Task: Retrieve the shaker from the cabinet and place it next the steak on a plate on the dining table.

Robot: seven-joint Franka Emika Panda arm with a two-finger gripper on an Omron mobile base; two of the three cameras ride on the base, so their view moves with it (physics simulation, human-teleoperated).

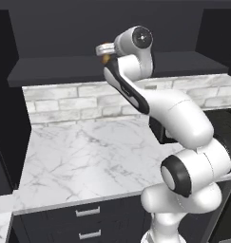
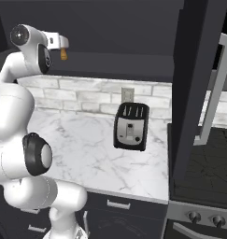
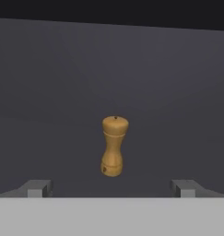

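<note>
Now at cabinet (image 3: 62, 69), facing shaker (image 3: 114, 145).
Gripper (image 3: 111, 188) fingers spread wide, shaker upright, ungripped.

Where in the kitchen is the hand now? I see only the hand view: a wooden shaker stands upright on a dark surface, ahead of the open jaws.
Observer: The hand is raised high, at the shelf of the dark cabinet, and the shaker stands on that shelf close in front of the hand. A marble counter lies below.
Operator: What stands on that counter?
Observer: A black toaster stands near the brick wall, off to the arm's right and not under the hand.
</note>
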